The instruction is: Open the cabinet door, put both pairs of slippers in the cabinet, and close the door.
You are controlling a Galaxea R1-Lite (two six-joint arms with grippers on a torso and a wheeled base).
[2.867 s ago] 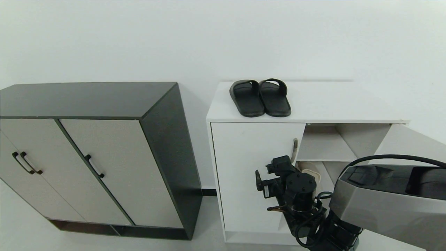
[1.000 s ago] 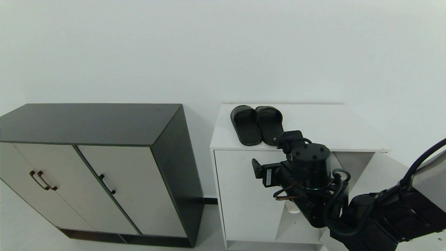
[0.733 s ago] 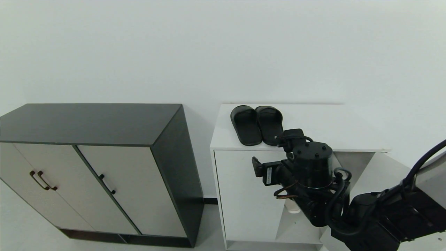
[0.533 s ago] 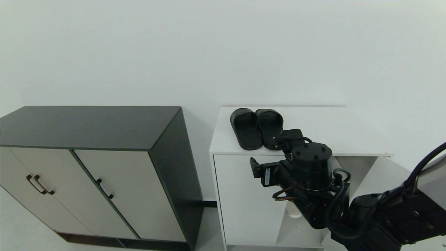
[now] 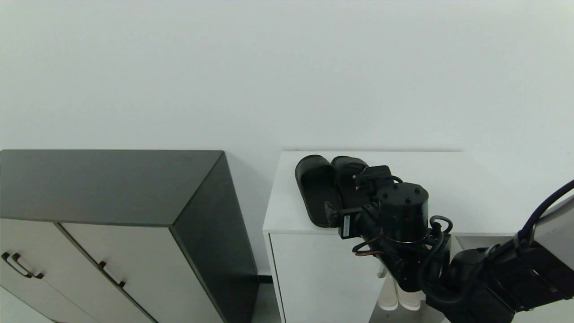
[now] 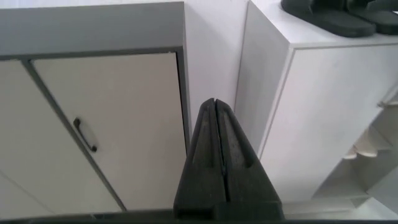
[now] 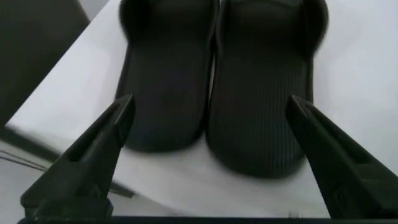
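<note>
Partly the right gripper [image 7: 211,106] hides black slippers [image 5: 314,188]; jaws spread.

No words, numbers or signs can be read here. A small white sticker [image 5: 345,225] sits on the side of the right arm [image 5: 401,211]. It has some dark print on it, but the print is too tiny to make out.
</note>
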